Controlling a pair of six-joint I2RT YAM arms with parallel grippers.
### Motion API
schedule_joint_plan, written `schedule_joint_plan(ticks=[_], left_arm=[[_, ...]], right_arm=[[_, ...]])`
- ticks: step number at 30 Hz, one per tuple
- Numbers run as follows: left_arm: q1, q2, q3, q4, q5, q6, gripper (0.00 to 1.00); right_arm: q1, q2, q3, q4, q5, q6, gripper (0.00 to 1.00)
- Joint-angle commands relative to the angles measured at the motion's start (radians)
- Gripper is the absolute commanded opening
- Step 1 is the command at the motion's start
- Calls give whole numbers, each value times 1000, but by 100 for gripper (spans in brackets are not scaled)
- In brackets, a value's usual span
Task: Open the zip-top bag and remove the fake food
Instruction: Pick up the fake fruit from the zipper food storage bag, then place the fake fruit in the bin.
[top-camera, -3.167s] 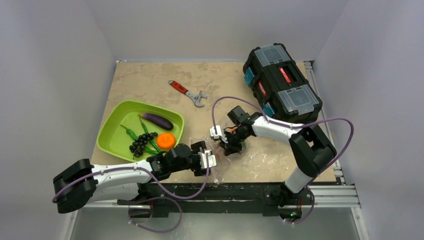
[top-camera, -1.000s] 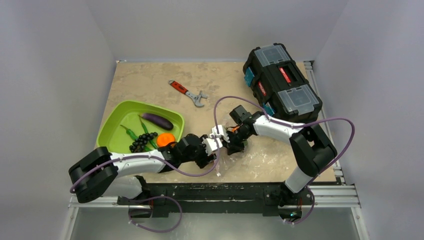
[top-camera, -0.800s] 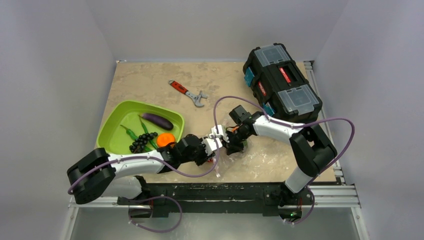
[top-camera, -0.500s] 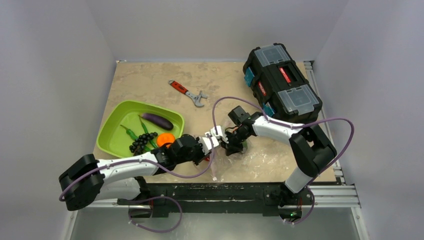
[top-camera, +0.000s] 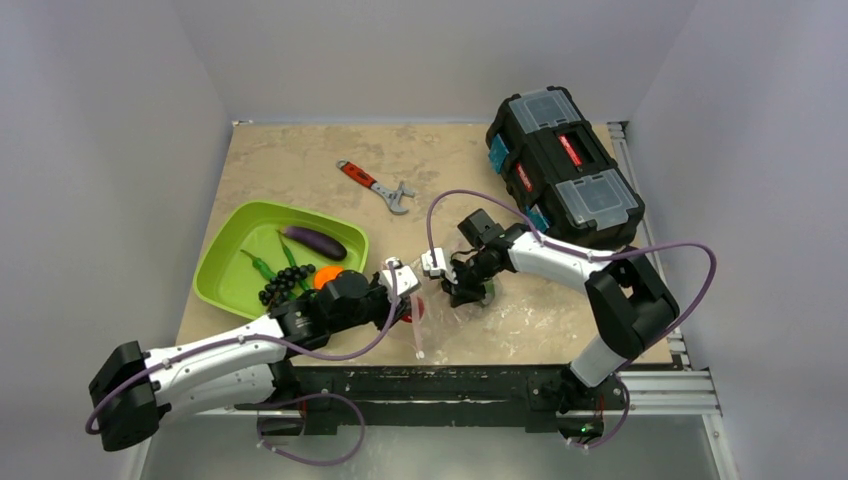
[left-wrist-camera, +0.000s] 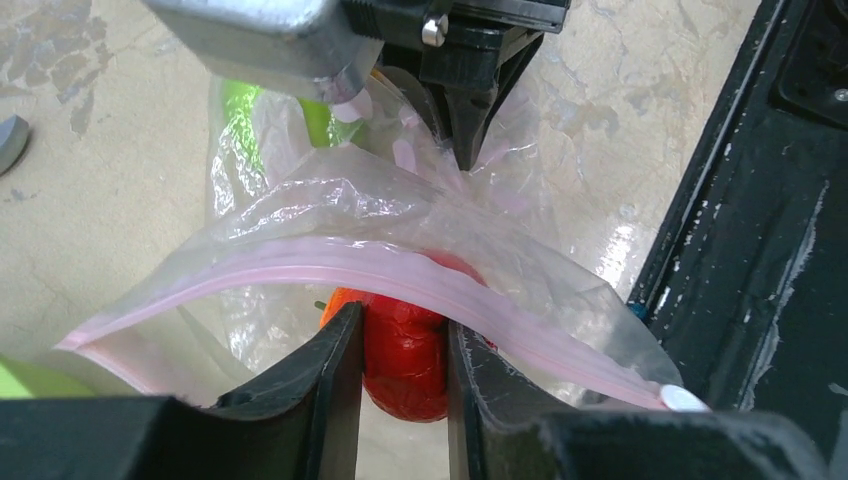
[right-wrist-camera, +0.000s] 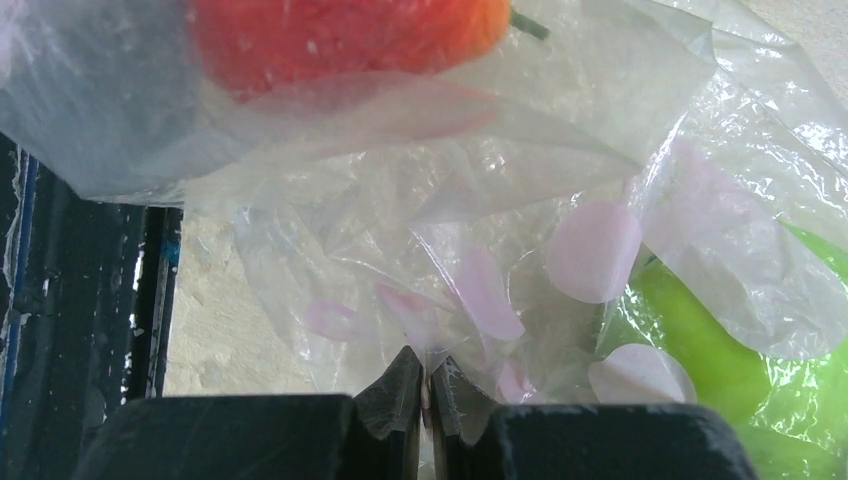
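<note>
Extraction step: the bag mouth is open, and your left gripper (left-wrist-camera: 403, 325) is clamped on the red piece (left-wrist-camera: 405, 365) right at the pink zip strip (left-wrist-camera: 300, 268). The piece looks only partly out. Your right gripper (right-wrist-camera: 425, 375) is pinched shut on a fold of the zip-top bag (left-wrist-camera: 330, 210), anchoring it. The bag sits at 6 o'clock on the desk (top-camera: 300, 160), between the two grippers. The green tray (top-camera: 228, 262) at 8 o'clock already holds the eggplant (top-camera: 313, 242) and pods (top-camera: 259, 266).

Next move, my read: pull the red piece clear toward the tray while your right side holds the film down. Risk is the strip snagging the piece or the whole bag lifting with it.

Views:
- **Left wrist:** shows the strip draped across the red piece, and the right gripper biting the film at 12 o'clock. The top view buries only that bite under the arms.
- **Right wrist:** shows a green toy (right-wrist-camera: 700, 340) inside the bag at 4 o'clock, so there is more to remove. The red piece shows through the film at 11 o'clock.
- **Top view:** the only one that shows you most of the tray.
</note>
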Motion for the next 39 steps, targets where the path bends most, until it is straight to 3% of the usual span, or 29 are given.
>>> schedule_joint_plan(ticks=[1, 14, 28, 39], left_arm=[[6, -92, 3, -101, -12, -69, 0], [30, -243, 63, -320, -26, -161, 0], [71, -296, 226, -587, -263, -266, 0], [93, -250, 349, -717, -477, -287, 0]], right_arm=[[-3, -37, 14, 20, -21, 5, 6], [-7, -38, 16, 15, -26, -1, 6], [-19, -36, 16, 16, -25, -1, 5], [-19, -35, 15, 14, -24, -2, 5]])
